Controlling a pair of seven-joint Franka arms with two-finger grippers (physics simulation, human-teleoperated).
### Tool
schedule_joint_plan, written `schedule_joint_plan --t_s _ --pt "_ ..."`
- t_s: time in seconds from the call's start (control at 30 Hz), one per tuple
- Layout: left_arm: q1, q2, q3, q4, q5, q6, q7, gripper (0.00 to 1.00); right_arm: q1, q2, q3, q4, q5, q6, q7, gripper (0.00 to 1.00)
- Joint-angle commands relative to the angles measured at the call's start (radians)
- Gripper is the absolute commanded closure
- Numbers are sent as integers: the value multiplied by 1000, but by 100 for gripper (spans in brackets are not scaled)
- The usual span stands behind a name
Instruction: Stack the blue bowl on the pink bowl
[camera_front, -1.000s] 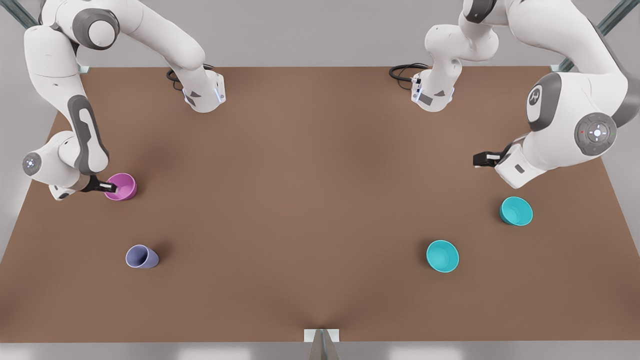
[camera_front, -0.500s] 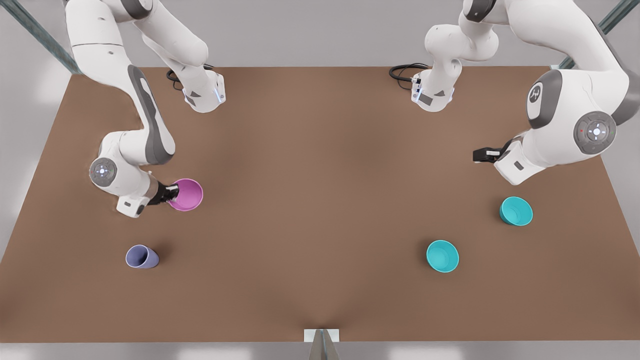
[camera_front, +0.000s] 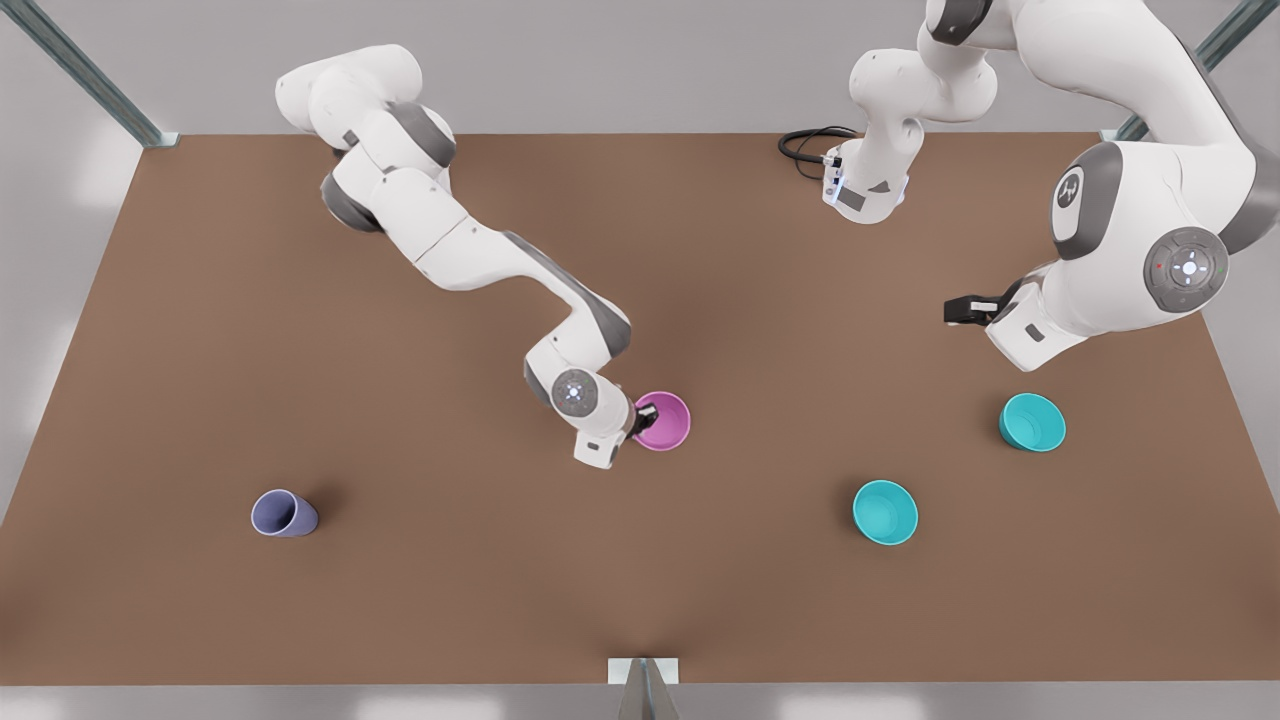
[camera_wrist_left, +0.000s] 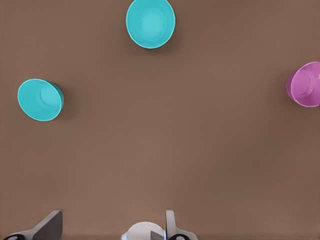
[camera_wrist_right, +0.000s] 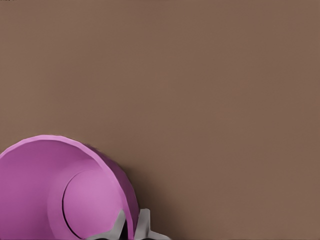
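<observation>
Right gripper (camera_front: 646, 412) clamped on the rim of the pink bowl (camera_front: 665, 422) near the middle of the brown table (camera_front: 400, 560).

Front view: the left gripper (camera_front: 957, 313) hung over the table toward that view's right, well apart from both blue bowls, its fingers too unclear to judge; one blue bowl (camera_front: 885, 512) stood nearer the front edge, a second blue bowl (camera_front: 1033, 422) farther right, a lavender cup (camera_front: 284, 514) far left. Left wrist view: both teal bowls (camera_wrist_left: 150, 22) (camera_wrist_left: 40, 99) sat apart from the pink bowl (camera_wrist_left: 305, 84). Right wrist view: the fingers (camera_wrist_right: 145, 222) pinched the pink bowl's (camera_wrist_right: 55, 195) wall between them.
</observation>
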Motion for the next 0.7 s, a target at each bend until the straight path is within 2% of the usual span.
schedule_joint_plan --t_s 0.0,0.03,0.07,0.27,0.33,0.37,0.43,0.47,0.53,0.6,0.63,0.67 --pt "0 -1 0 0 0 -5 -5 0 19 16 -15 26 -10 53 517 72" --pt "0 -1 0 0 0 -10 -5 0 19 18 -15 29 -10 55 515 8" --pt "0 -1 0 0 0 -8 -7 0 19 16 -15 29 -8 55 512 0" --pt "0 -1 -2 0 0 -8 -7 0 -19 -62 -6 18 10 33 521 0" --pt "0 2 -2 0 0 -8 -7 0 -62 -195 -2 -8 15 -204 520 0" --pt "0 2 -2 0 0 -8 -5 0 -171 -303 1 -36 16 -499 445 0" --pt "0 3 -2 0 -2 -8 -5 0 -455 -390 44 -28 21 -964 118 0" --pt "0 8 -2 0 -2 -5 -5 0 -590 -416 41 -1 -14 -1082 8 0" --pt "-3 48 -5 2 -3 55 -5 0 -737 -476 38 104 -162 -1223 -265 0" --pt "-6 106 -11 5 -2 145 -5 0 -746 -658 11 118 -174 -1295 -347 0" --pt "-3 152 -11 19 -2 222 1 0 -690 -726 -55 118 -174 -1292 -350 0" --pt "6 238 -9 77 -2 234 1 0 -679 -767 -68 107 -168 -1291 -353 0"
